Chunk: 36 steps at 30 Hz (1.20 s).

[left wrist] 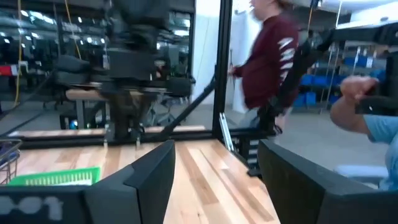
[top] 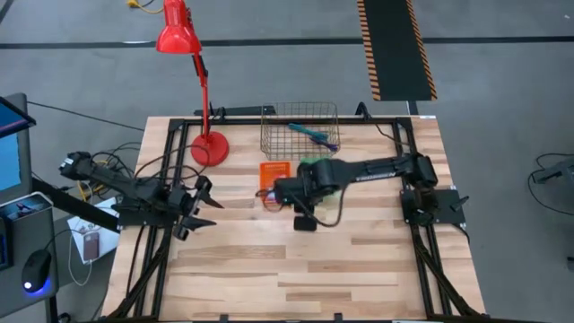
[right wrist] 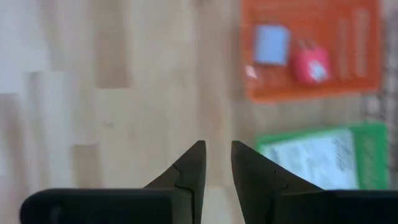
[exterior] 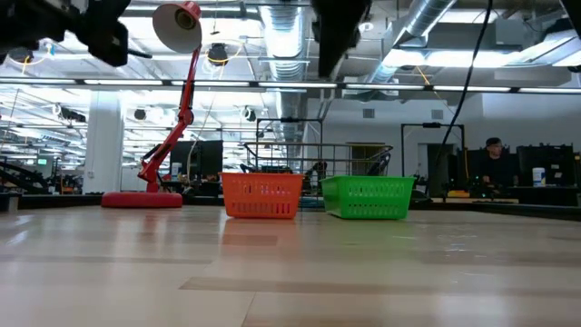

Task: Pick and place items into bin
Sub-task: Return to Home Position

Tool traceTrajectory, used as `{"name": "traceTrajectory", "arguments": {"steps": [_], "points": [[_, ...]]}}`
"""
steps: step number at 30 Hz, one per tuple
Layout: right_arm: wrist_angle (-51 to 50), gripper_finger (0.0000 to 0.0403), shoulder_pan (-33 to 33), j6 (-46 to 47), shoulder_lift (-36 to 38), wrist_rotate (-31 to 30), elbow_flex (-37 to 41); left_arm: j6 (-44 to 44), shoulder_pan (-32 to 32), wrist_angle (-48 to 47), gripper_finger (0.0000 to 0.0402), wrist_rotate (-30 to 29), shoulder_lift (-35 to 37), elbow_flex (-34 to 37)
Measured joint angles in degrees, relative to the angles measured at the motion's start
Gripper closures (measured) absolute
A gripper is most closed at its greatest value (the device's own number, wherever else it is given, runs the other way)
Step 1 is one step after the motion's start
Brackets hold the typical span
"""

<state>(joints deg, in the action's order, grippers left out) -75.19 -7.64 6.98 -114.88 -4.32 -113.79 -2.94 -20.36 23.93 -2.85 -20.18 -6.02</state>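
The wooden surface [top: 359, 269] carries three containers grouped at its far middle. The right arm reaches across from its own side and hangs the right hand [top: 303, 221] just short of them. The retreat turns on this: every container lies beyond or beside the hand, and none lies between it and its base. In my judgement, pulling back along the arm's own line toward the right edge should meet nothing.

The wire basket [top: 300, 130] stands farthest from the hand. The orange bin [top: 276, 170] and the green bin [right wrist: 368, 155] sit side by side, just beyond it, the green one partly under the arm in the high view. The left hand [top: 197, 211] waits well apart at the left edge, fingers spread wide on nothing, so the right hand is far nearer the bins.

The right hand's fingers [right wrist: 186, 171] stand a narrow gap apart with bare wood showing between them, and they grip nothing.

The items are already in. Two pens [top: 312, 135], teal and purple, lie aslant in the basket. A white card [right wrist: 311, 158] with dark print lies flat in the green bin. A pale blue square [right wrist: 272, 45] and a small red-pink piece [right wrist: 309, 64] rest close together in the orange bin.
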Motion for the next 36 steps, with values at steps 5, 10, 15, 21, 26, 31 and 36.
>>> {"name": "traceTrajectory", "arguments": {"steps": [5,10,15,21,26,31,36], "points": [[5.4,0.0332,-3.7,-1.4,2.8,3.0,0.0,-1.4,0.0,-0.8,0.0184,-1.5,9.0,5.4],[9.4,0.0332,-6.1,-1.5,7.8,3.1,0.0,-3.3,0.0,-8.0,0.0184,-3.5,15.4,5.4],[12.7,0.0332,-8.2,-1.0,14.3,2.9,0.0,-3.0,0.0,-11.7,0.0184,-3.7,18.6,5.4],[14.0,0.0332,-10.2,1.1,22.8,1.7,0.0,-3.0,0.0,-14.5,0.0184,-4.0,18.9,5.5],[13.8,0.0332,-12.6,2.3,29.9,-3.9,0.0,-3.0,0.0,-14.6,0.0184,-4.0,18.9,5.5],[12.3,0.0332,-15.3,3.7,36.4,-8.6,0.0,-3.0,0.0,-15.7,0.0184,-4.0,18.9,5.5],[11.9,0.0332,-18.0,3.7,43.2,-13.6,2.7,-3.1,0.0,-16.3,0.0184,-4.0,18.9,5.6]]}}
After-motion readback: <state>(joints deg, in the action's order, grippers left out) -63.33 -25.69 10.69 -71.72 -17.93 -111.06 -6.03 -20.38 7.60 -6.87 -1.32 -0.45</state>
